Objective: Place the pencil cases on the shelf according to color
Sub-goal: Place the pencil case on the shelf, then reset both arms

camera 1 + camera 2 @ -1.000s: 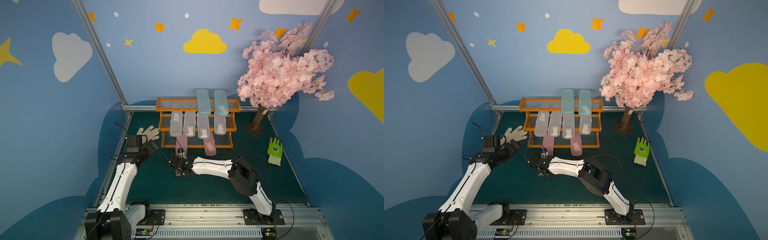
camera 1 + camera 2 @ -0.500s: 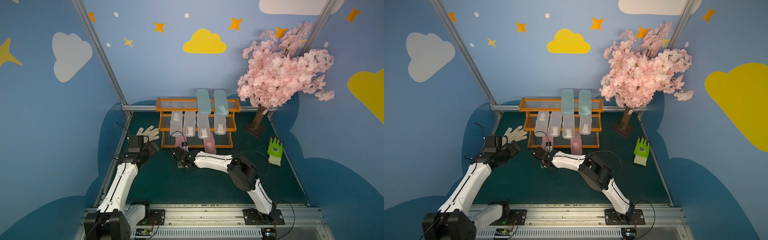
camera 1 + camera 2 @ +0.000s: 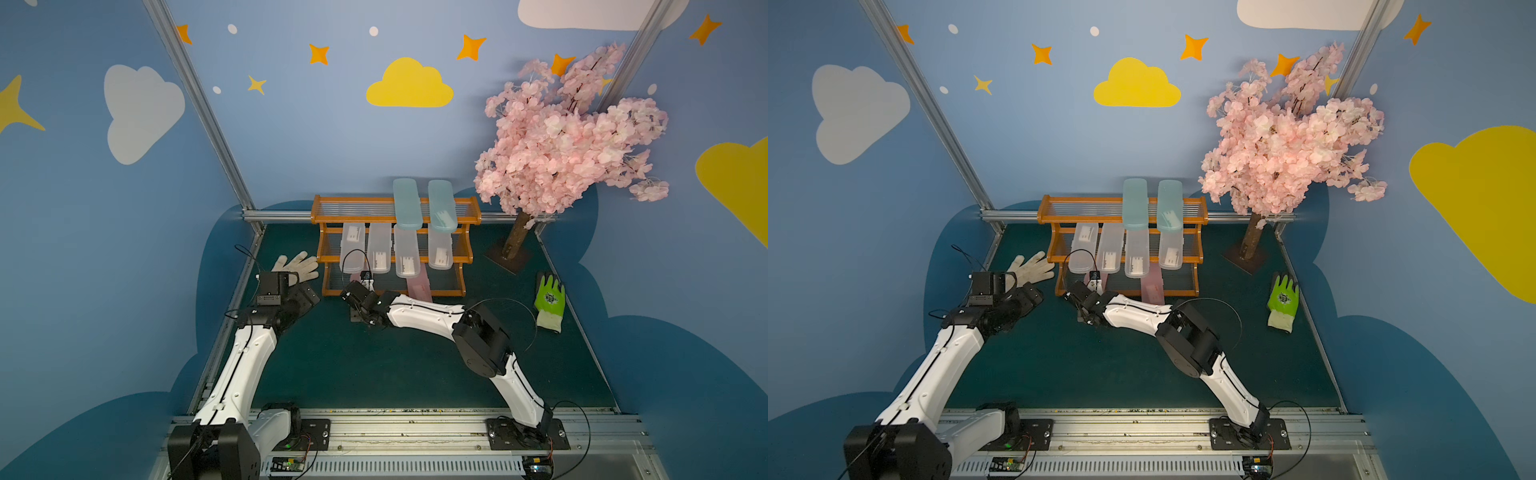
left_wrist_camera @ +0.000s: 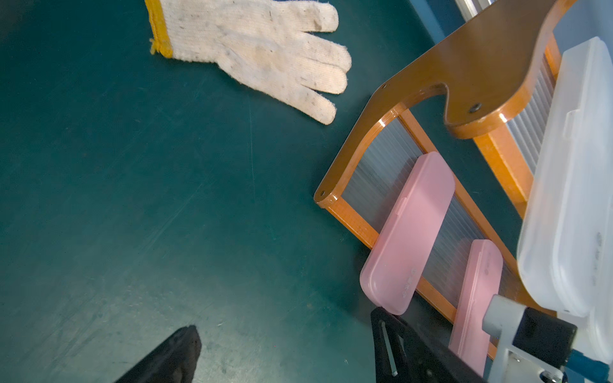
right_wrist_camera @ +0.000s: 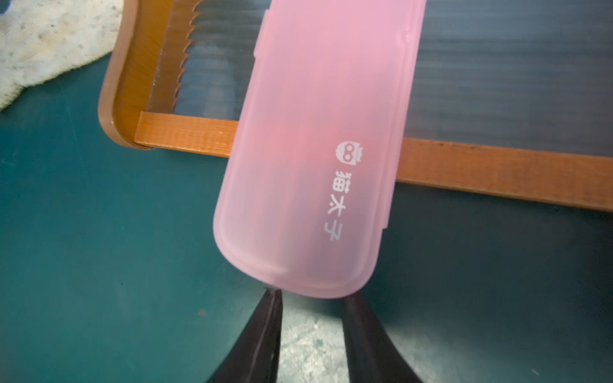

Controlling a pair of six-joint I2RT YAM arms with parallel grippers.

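**Pink Plastic, Bottom Tier, One Push Short**

Starting at the right claw (image 5: 311, 298): part open, nothing pinched, tips touching the rounded near end of the pink case (image 5: 315, 149). Looks like a blunt pusher rather than a grip, sensible for a slim box lying flat. Lying across the front rail of the shelf (image 5: 497, 172), near end overhanging the desk (image 5: 99, 265). Hence, probably, a shove inward. Near it on the same bottom tier, the second pink case (image 4: 477, 291). Up a step, four clear-white cases (image 3: 380, 253) abreast. On top, two light blue cases (image 3: 407, 203). Colour by tier, then. Further out, the left claw (image 3: 307, 296) near the white glove (image 4: 265, 49): one finger set wide, so judged released and empty, parked clear of the work.
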